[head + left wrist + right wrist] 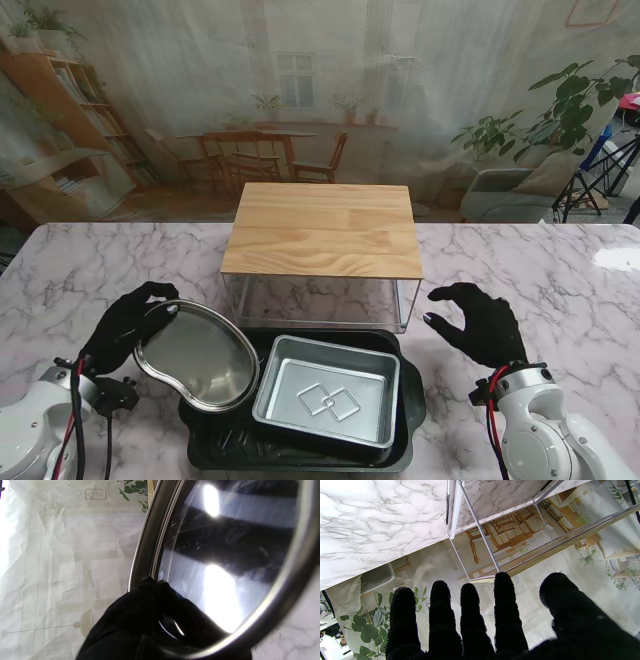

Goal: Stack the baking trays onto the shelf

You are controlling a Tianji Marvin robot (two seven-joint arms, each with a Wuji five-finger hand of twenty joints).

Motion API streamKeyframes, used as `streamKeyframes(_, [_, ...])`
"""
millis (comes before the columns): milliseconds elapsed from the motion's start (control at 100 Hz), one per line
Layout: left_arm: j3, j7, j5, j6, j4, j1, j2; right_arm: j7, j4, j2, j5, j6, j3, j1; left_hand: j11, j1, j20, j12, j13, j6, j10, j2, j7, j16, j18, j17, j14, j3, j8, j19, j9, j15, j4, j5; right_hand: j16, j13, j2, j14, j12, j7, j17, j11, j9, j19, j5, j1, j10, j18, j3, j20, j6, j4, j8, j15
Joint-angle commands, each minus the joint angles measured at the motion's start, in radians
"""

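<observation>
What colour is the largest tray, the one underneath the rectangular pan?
Black, or very dark grey: the bottom tray. The stand view shows it best.

It was a staged lab set: a printed dining-room backdrop [270, 110] hung creased behind the marble-patterned table [560, 280], with tripod legs [600, 180] at the far right.

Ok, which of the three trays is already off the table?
The oval steel tray, tilted in the left robot hand. The rectangular silver tray lies inside the dark tray.
</observation>
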Motion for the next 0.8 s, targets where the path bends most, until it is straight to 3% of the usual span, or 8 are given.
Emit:
streamKeyframes(0, [0.033, -0.007, -0.006, 0.017, -0.016, -0.014, -0.007, 0.003, -0.002, -0.001, 0.001, 0.006, -0.001, -0.004, 0.014, 0.058, -0.007, 0.009, 0.021, -0.025, -0.012, 0.069, 0.081, 0.012, -0.052, 0.008, 0.066, 0.063, 0.036, 0.028, 0.021, 0.023, 0.042, 0.069, -0.014, -0.039, 0.047, -0.019, -0.002, -0.005, -0.014, 0.014, -0.033, -0.014, -0.024, -0.008, -0.003, -0.028, -0.020, 0.013, -0.015, 0.026, 0.013, -0.043])
streamKeyframes(790, [0.293, 0.143, -0.021, 0.154, -0.005, -0.171, -0.037, 0.007, 0.003, -0.002, 0.013, 0.010, 0.002, -0.001, 0.019, 0.058, -0.001, 0.009, 0.013, -0.022, -0.014, 0.071, 0.092, 0.011, -0.046, 0.001, 0.068, 0.067, 0.033, 0.029, 0.011, 0.029, 0.039, 0.058, -0.015, -0.041, 0.048, -0.019, -0.002, -0.005, -0.013, 0.015, -0.035, -0.014, -0.024, -0.004, -0.003, -0.030, -0.020, 0.013, -0.015, 0.026, 0.013, -0.043])
